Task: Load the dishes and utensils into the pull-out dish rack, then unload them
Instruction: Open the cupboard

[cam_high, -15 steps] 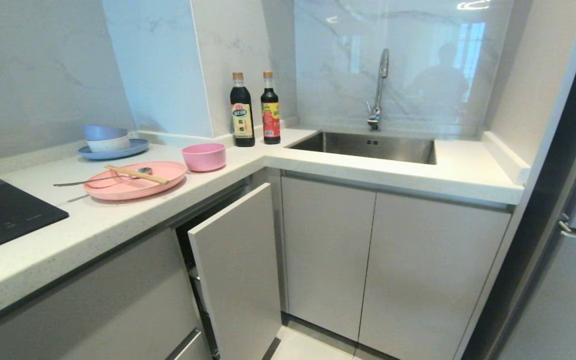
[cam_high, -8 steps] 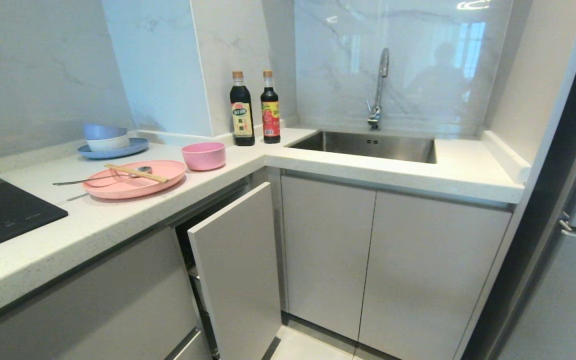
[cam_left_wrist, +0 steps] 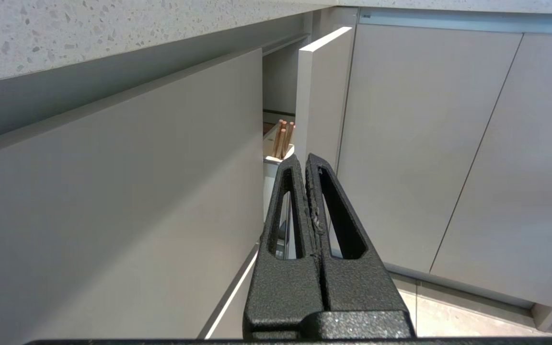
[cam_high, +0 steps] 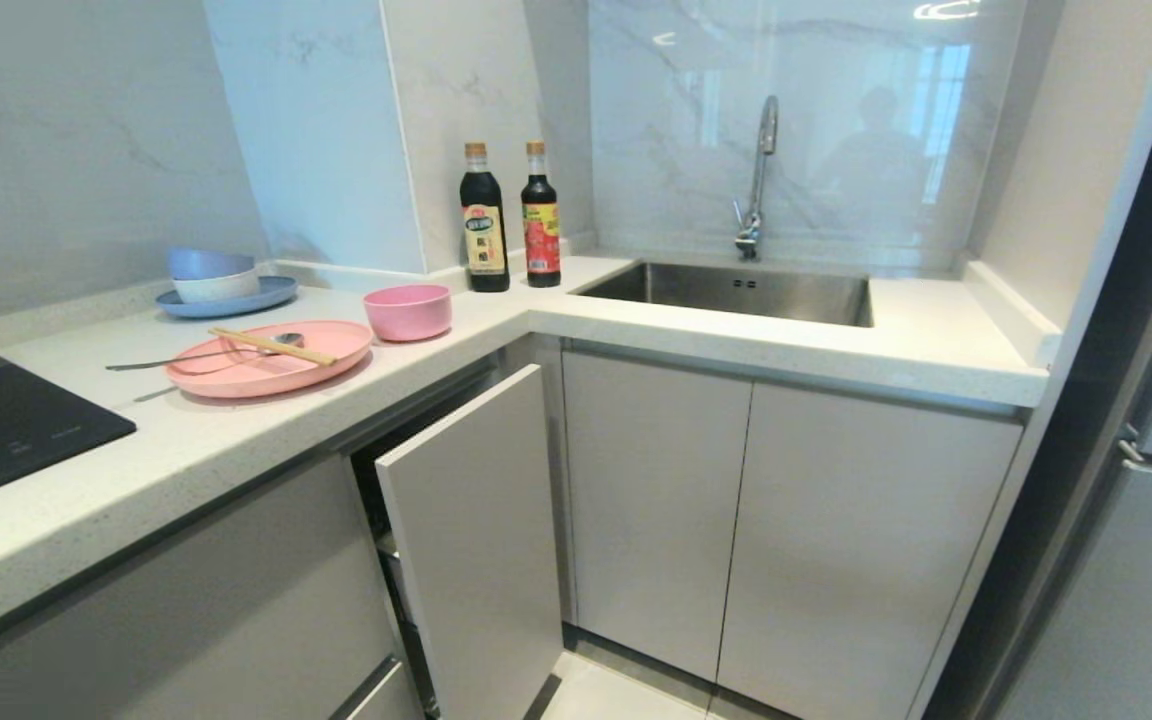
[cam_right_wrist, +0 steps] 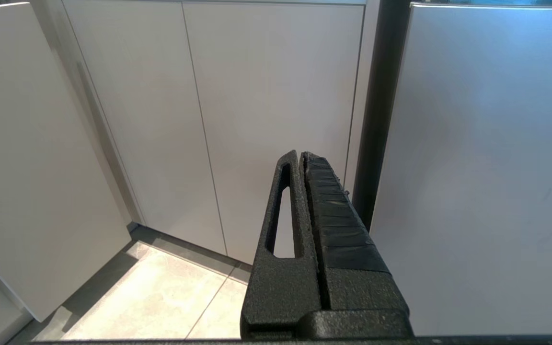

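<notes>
A large pink plate (cam_high: 236,382) lies on the white counter at the left. Across it rest light wooden chopsticks (cam_high: 271,347) and a metal spoon (cam_high: 186,358). Beside it stands a small pink bowl (cam_high: 408,312). Below the counter a pull-out front panel (cam_high: 476,540) stands partly out. Most of the dish rack behind it is hidden; only a white utensil cup (cam_left_wrist: 276,157) holding brown sticks (cam_left_wrist: 281,138) shows in the gap. My left gripper (cam_left_wrist: 304,160) is shut and empty, low in front of that gap. My right gripper (cam_right_wrist: 300,155) is shut and empty, facing the cabinet doors.
A blue plate with stacked bowls (cam_high: 221,290) sits at the back left. Two dark bottles (cam_high: 485,220) stand in the corner, with a sink (cam_high: 736,292) and faucet (cam_high: 758,180) to the right. A black hob (cam_high: 6,430) lies at the left and a fridge (cam_high: 1136,560) at the right.
</notes>
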Available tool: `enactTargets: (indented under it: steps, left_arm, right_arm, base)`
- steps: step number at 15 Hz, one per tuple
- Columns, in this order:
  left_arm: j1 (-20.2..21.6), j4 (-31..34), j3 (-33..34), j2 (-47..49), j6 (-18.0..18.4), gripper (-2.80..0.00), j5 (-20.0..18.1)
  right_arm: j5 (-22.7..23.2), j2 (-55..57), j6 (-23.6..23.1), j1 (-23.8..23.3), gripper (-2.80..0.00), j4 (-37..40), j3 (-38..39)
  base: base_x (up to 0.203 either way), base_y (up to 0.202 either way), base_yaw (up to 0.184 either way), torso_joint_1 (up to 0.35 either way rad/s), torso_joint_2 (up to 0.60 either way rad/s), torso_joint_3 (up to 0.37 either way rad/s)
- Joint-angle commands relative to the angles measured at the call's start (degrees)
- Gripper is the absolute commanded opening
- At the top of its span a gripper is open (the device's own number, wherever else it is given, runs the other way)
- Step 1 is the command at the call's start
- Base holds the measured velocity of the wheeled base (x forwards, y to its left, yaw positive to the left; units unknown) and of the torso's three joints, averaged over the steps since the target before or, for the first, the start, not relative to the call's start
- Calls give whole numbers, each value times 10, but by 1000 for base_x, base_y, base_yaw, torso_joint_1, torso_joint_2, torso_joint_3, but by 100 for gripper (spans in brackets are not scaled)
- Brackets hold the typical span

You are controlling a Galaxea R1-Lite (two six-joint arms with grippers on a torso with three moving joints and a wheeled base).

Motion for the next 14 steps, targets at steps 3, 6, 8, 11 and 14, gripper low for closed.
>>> enactTargets:
  steps: [3, 6, 8, 11, 14]
  left_arm:
    - [0, 0, 7, 0, 0, -280, 0]
    - [0, 0, 7, 0, 0, -280, 0]
    - [0, 0, 7, 0, 0, -280, 0]
    - [0, 0, 4, 1, 12, -280, -1]
    - [0, 18, -96, 10, 14, -280, 0]
  right_arm:
    - [0, 0, 0, 0, -280, 0, 1]
    - [0, 0, 0, 0, -280, 0, 1]
    - [0, 0, 0, 0, -280, 0, 1]
    - [0, 0, 0, 0, -280, 0, 1]
    - [0, 0, 0, 0, -280, 0, 1]
  base:
    - [0, 0, 0, 0, 0, 0]
    - [0, 0, 0, 0, 0, 0]
    - [0, 0, 0, 0, 0, 0]
    - [0, 0, 0, 0, 0, 0]
    - [0, 0, 0, 0, 0, 0]
